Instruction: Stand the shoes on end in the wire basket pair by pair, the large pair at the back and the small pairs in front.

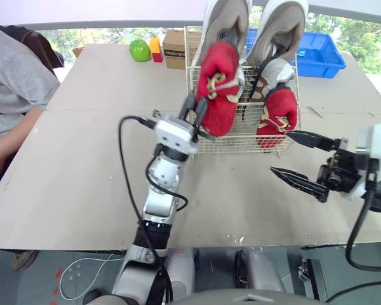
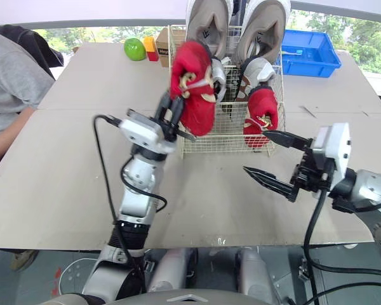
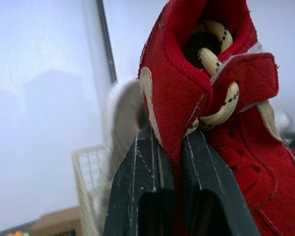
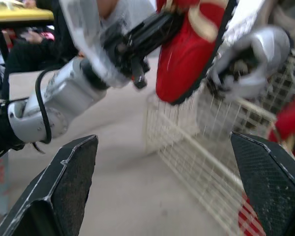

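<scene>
Pinches red shoe (image 1: 219, 89) by its collar with left fingers (image 3: 142, 191), long axis upright, low end just above wire basket (image 1: 246, 130) front-left corner; holds right fingers (image 1: 298, 181) spread, empty, farther off.

The large shoes (image 1: 225, 25) at the back of the basket (image 1: 241, 130) are cut off at the heels by the top edge. The red shoe (image 1: 217, 89) at the basket's front left corner hides most of a grey shoe (image 2: 220, 75). Behind the basket, the box's (image 1: 173, 49) print reads "Heybright".
</scene>
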Controlling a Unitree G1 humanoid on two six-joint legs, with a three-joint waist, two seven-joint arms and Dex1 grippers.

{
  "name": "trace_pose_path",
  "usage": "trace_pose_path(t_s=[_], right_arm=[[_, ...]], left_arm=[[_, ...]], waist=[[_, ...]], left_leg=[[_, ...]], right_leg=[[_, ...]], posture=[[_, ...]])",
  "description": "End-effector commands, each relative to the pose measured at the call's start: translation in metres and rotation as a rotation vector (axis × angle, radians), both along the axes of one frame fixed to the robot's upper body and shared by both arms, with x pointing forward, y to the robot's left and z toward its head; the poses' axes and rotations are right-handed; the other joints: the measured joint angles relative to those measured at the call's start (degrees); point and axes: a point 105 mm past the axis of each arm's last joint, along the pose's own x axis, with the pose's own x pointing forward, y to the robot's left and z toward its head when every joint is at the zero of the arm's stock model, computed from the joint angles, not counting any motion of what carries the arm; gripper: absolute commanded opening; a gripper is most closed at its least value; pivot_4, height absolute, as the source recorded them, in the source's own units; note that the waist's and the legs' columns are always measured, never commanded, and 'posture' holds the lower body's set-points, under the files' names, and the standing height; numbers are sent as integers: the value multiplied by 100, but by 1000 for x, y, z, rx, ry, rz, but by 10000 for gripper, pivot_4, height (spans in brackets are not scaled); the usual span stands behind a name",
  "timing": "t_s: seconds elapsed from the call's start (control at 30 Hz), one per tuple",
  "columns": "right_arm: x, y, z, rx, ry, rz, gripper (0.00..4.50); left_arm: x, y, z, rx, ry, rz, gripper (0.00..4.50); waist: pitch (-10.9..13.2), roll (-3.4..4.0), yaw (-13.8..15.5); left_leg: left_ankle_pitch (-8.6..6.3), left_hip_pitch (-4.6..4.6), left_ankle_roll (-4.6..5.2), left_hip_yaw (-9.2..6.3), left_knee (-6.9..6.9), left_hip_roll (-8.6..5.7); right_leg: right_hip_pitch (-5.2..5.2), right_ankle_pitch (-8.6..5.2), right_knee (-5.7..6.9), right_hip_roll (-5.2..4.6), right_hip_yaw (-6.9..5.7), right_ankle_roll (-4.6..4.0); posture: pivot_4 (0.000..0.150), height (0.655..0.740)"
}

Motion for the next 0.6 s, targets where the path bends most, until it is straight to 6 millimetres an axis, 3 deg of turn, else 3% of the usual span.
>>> trace_pose_path(t_s=[0.03, 0.17, 0.3, 0.37, 0.5, 0.6], right_arm=[[-10, -5, 12, -3, -35, -24, 41661], [-16, -12, 9, 3, 5, -50, 41661], [-19, -15, 8, 10, 30, -60, 41661], [-19, -15, 7, 12, 34, -58, 41661], [-16, -13, 9, 18, 26, -56, 41661], [-16, -9, 12, 24, 17, -56, 41661]], left_arm=[[-6, -6, -1, 15, -103, 43, 313], [5, -11, 3, -7, -134, 69, 313], [8, -8, 33, -71, -220, 121, 313], [9, -6, 35, -66, -232, 128, 313], [18, -17, -1, 17, -134, 137, 313], [30, -10, -33, 59, 18, 176, 313]], waist=[[-5, 8, 12], [-14, 18, 44], [-14, 18, 33], [-14, 18, 28], [-15, 20, 26], [-15, 20, 22]], left_leg=[[0, 2, 0, 0, 0, 0], [0, 2, 1, 2, 13, -1], [0, -5, 2, -2, 32, 0], [-2, -6, 4, -7, 36, 0], [-3, -5, 5, -5, 36, 0], [-3, -2, 5, -5, 36, 0]], right_leg=[[1, 1, 0, 0, 0, 1], [11, 2, 0, 3, -14, 2], [16, 4, 1, 3, -15, 6], [16, 4, 1, 3, -14, 7], [17, 4, 1, 5, -14, 7], [18, 4, 1, 4, -11, 8]], posture=[[1500, 7400], [1500, 7400], [1500, 7400], [1500, 7400], [1500, 7400], [1500, 7400]])
